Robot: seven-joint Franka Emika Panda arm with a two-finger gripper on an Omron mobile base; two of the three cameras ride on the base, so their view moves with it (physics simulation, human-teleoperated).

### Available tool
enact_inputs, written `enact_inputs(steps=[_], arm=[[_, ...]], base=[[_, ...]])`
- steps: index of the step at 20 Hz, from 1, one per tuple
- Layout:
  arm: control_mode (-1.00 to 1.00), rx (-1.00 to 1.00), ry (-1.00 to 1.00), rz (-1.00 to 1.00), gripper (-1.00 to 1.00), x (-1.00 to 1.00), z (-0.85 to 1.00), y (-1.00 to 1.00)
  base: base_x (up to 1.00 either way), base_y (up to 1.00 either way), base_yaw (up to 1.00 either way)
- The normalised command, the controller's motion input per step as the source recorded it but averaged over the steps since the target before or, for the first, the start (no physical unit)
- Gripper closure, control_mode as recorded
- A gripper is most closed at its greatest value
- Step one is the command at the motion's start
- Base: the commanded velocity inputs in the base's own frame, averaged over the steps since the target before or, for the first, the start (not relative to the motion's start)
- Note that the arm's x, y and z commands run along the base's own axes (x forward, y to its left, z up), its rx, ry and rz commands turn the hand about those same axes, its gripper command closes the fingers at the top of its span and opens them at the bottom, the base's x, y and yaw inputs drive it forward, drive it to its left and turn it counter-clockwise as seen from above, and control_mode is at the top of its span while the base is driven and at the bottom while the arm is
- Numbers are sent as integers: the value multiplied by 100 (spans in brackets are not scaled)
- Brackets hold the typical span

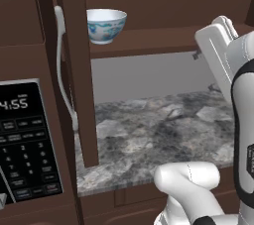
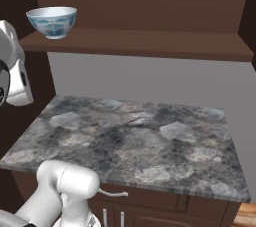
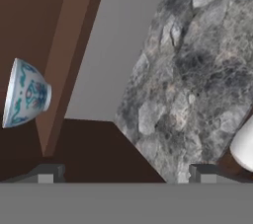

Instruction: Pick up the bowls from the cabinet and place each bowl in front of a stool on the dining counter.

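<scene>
— Dark brown wood takes up most of the scene: what is it?
— The wall cabinet (image 2: 150,6), its door (image 1: 79,70) swung open with a pale curved handle (image 1: 62,70) running down its edge, and one plank shelf (image 2: 140,43) across it. A grey wall sits below the shelf.

— And beneath that?
— A grey marbled worktop (image 2: 135,141) on low drawer cabinets with small metal handles (image 2: 112,193). To the left in the left base view, a black keypad panel (image 1: 27,140) with a lit clock.

— Where is the arm?
— The white arm (image 1: 243,120) rises at the right of the left base view, the hand lifted to about shelf height.

— The claw?
— The gripper (image 3: 126,171) has its two dark fingertips (image 3: 47,172) spread wide apart, as the hand view shows, and nothing between them.

— And the bowl?
— One white bowl (image 1: 106,26) with a blue, green and red pattern stands upright on its foot at the shelf's left end, just beside the open door. It is well apart from the gripper, touched by nothing.
</scene>
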Motion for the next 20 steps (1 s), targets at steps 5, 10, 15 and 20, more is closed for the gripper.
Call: enact_inputs(steps=[5,10,15,20], arm=[[-100,7,-7,0,-100,24,0,4],[-100,9,-2,3,-100,37,30,0],[-100,3,0,8,-100,38,17,11],[-100,0,0,13,-100,20,7,21]], base=[[0,0,0],[0,0,0],[0,0,0],[0,0,0]])
